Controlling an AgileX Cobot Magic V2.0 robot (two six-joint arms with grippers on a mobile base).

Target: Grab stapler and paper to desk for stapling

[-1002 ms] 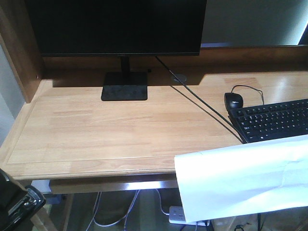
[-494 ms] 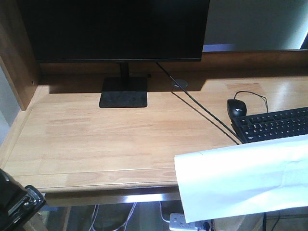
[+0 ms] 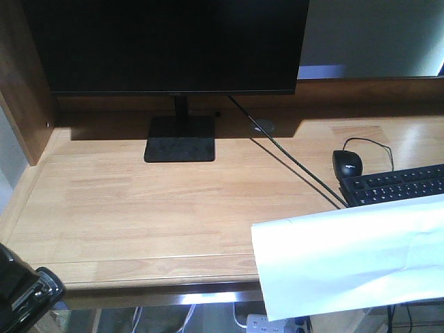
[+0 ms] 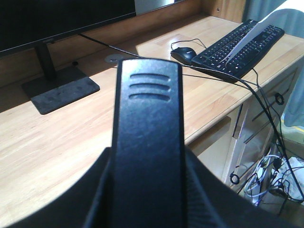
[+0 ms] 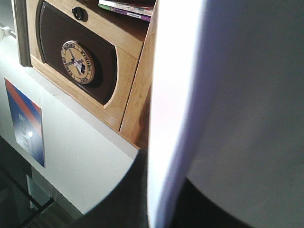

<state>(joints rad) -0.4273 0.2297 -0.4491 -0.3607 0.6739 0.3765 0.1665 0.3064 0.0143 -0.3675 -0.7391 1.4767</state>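
Observation:
The black stapler [image 4: 147,133] juts forward between the fingers of my left gripper [image 4: 147,194], which is shut on it, low over the desk's [image 4: 47,137] front edge. From the front, that gripper and stapler [image 3: 31,295] show at the bottom left, below the desk [image 3: 159,201]. The white paper [image 3: 354,257] hangs in the air at the lower right, covering the desk's front corner and part of the keyboard. In the right wrist view the paper [image 5: 180,95] runs up between the jaws of my right gripper [image 5: 161,199], which is shut on it.
A black monitor [image 3: 166,41] on a flat stand [image 3: 180,148] fills the back of the desk. A black mouse [image 3: 347,164] and keyboard [image 3: 395,184] lie at the right, and a cable [image 3: 291,163] crosses diagonally. A power strip [image 3: 277,322] lies under the desk.
The view has closed in on the desk and shifted left: the monitor looms larger, and mouse and keyboard slid right. Paper and stapler keep their places in the frame, still held.

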